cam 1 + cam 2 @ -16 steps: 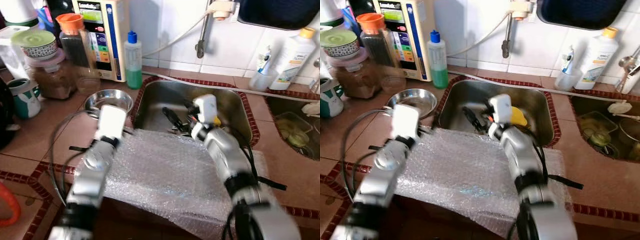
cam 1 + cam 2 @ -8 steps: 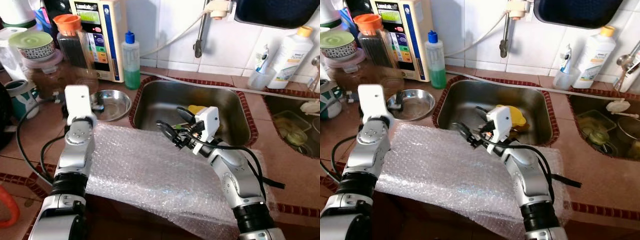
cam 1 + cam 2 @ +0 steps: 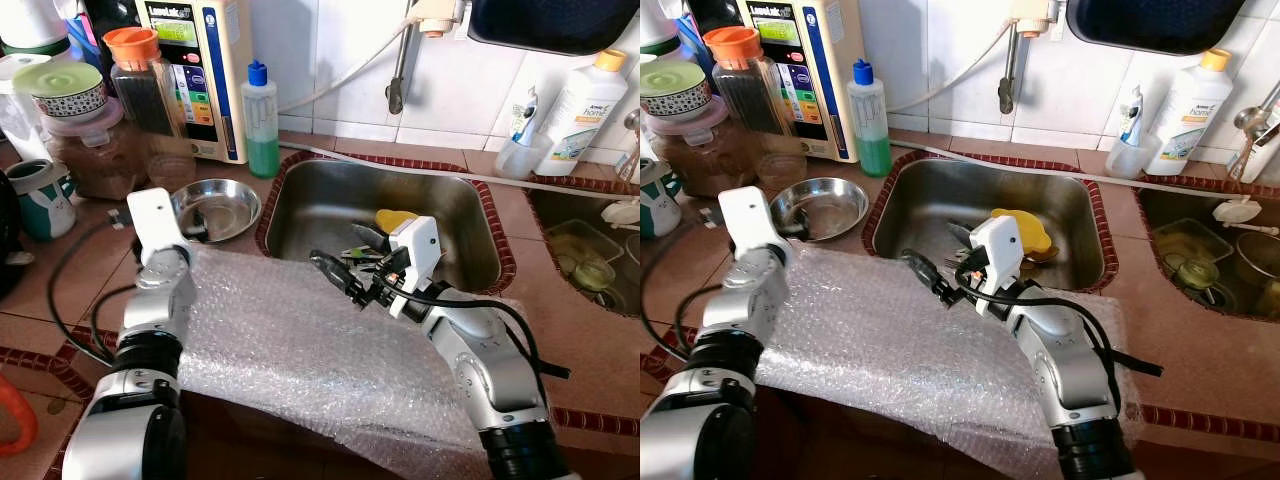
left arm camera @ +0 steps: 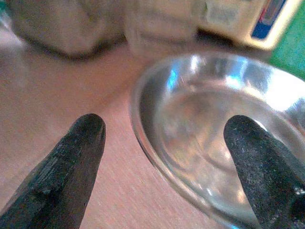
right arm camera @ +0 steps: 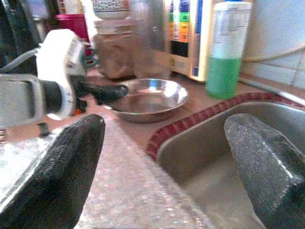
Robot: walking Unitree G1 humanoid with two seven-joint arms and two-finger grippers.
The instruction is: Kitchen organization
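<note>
A shallow steel bowl (image 3: 218, 203) sits on the tiled counter just left of the steel sink (image 3: 330, 200). My left gripper (image 3: 192, 224) is open at the bowl's near-left rim; in the left wrist view one finger lies outside on the counter and the other over the bowl (image 4: 214, 129). A sheet of bubble wrap (image 3: 300, 340) covers the counter's front and the sink's near edge. My right gripper (image 3: 345, 255) is open above the wrap's far edge, empty, pointing left toward the bowl (image 5: 150, 98). A yellow thing (image 3: 393, 217) lies in the sink with some dark utensils.
A green soap bottle (image 3: 263, 120), a water purifier (image 3: 195, 70), jars (image 3: 100, 150) and a mug (image 3: 40, 195) crowd the back left. A tap (image 3: 398, 75) hangs over the sink. White bottles (image 3: 585, 105) and a second basin (image 3: 590, 260) are on the right.
My left arm swung left off the bubble wrap, then brought its fingers to the bowl's rim. My right gripper drew back from the sink to above the wrap's edge, turning left.
</note>
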